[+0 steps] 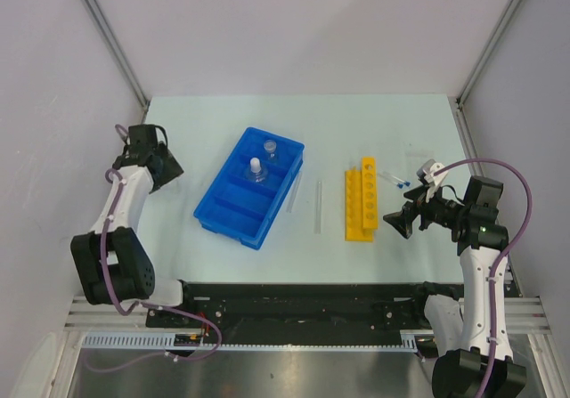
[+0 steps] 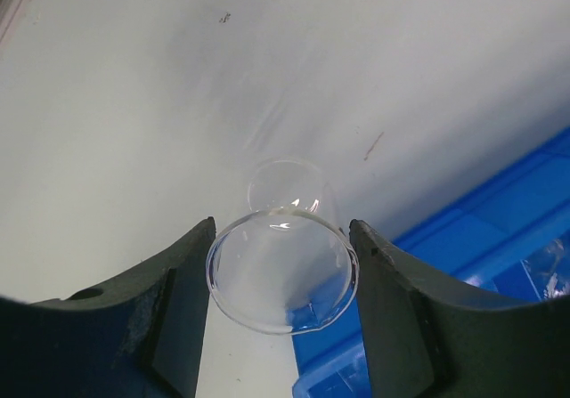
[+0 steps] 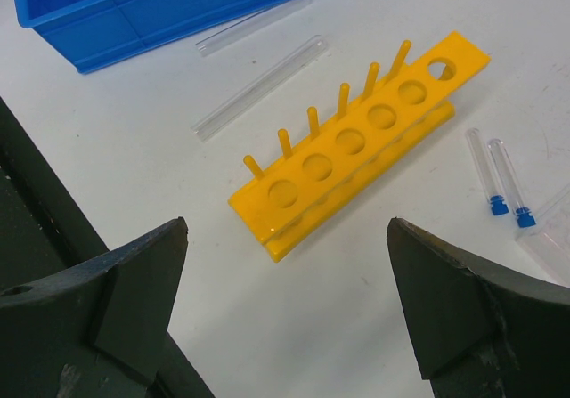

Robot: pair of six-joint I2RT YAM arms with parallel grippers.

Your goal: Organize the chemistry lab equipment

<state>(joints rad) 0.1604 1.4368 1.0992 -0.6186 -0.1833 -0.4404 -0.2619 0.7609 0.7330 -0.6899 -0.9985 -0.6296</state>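
Flask [image 2: 283, 282] in the left gripper [image 2: 283, 238], folks: round glass body wedged between both dark fingers [image 2: 178, 309], each pad touching a side, so that grip is closed on it above the table [image 2: 134, 104]. The blue tray [image 2: 481, 229] peeks in at lower right, and I'd say the flask is bound for it, since two more flasks [image 1: 256, 174] stand in the tray's upper compartments in the overhead view. Over on the right gripper [image 3: 287, 229], the jaws are spread wide with nothing between them. The yellow rack [image 3: 356, 140] sits mid-frame just past the fingertips, not between them. Two tubes [image 3: 258, 86] lie flat at upper centre, between rack and tray, and the blue-capped tubes [image 3: 499, 180] rest at right, probably waiting their turn
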